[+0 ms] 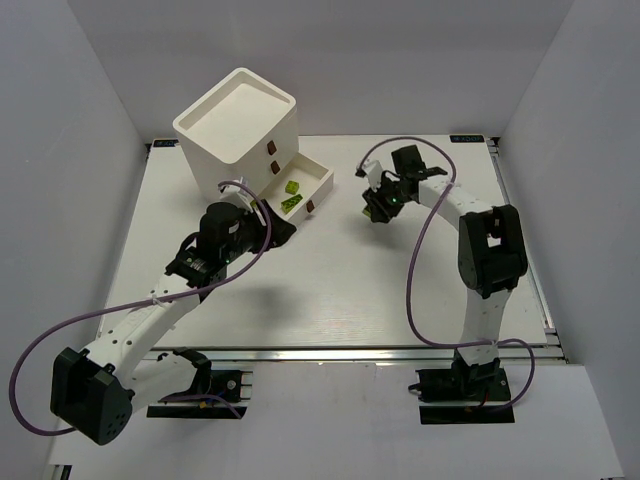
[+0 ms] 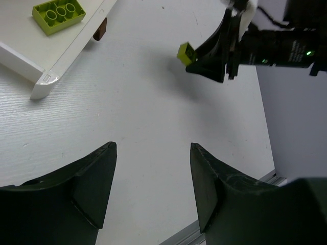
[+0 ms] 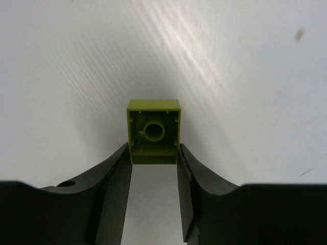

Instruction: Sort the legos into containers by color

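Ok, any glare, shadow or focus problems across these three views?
Right wrist: diagonal glare streaks cross the white table, but the yellow-green brick is sharp. Left wrist: the left gripper is dark with little detail, and the right gripper throws a soft shadow on the table. Top external: even light, soft shadows under the left arm, no glare.

White-and-black left arm [image 1: 140,325] and right arm [image 1: 478,310], looping purple cables [image 1: 410,290], matte black gripper fingers [image 2: 92,178].
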`<state>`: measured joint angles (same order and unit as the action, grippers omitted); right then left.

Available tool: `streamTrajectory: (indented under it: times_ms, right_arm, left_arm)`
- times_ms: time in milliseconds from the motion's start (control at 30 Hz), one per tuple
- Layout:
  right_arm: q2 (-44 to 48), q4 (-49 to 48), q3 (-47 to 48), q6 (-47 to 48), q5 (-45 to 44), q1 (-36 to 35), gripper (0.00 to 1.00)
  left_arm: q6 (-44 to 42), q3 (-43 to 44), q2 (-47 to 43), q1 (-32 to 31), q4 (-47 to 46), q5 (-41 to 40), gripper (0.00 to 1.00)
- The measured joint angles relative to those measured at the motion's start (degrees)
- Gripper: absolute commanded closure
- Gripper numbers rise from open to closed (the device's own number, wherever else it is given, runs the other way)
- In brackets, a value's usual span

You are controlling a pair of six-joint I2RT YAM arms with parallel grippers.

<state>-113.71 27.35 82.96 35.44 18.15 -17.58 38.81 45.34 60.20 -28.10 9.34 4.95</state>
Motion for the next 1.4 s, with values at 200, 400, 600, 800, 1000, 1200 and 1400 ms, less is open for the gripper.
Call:
streamTrajectory:
  times_ms: [200, 400, 600, 800, 1000, 1200, 1400]
  right_arm:
    - [-3.9, -2.8, 19.3, -5.6, 5.0, -5.9, 1.00]
    - [-17.5, -9.2, 42.9, -13.0, 5.2, -12.7, 0.82]
    - [-22.1, -12.2, 41.8, -16.6, 4.2, -15.6, 0.42]
    - [-22.4, -13.5, 41.7, -18.7, 4.8, -15.0, 0.34]
    - [-16.9, -14.2, 38.7, -20.5, 5.8, -13.2, 0.92]
    - [-5.4, -14.8, 28.4, -26.3, 4.9, -7.8, 1.00]
    - [5.3, -16.7, 8.7, -27.4, 4.5, 3.5, 1.00]
  left_arm:
    - [-0.4, -0.2, -0.1, 0.0, 1.2, -0.4, 0.31]
    - [-0.5, -0.9, -1.2, 0.0, 3.5, -1.7, 0.32]
    - [-0.5, -0.8, -1.6, 0.0, 4.1, -2.6, 0.32]
    - [-1.6, 0.6, 2.1, 0.0, 3.8, -2.2, 0.40]
    - [-3.9, 6.1, 11.9, 0.0, 2.0, 0.9, 0.78]
    - [-8.6, 15.8, 24.7, -0.3, 1.9, 3.8, 0.96]
    - [-15.1, 31.4, 43.0, -1.6, 6.9, 3.1, 0.93]
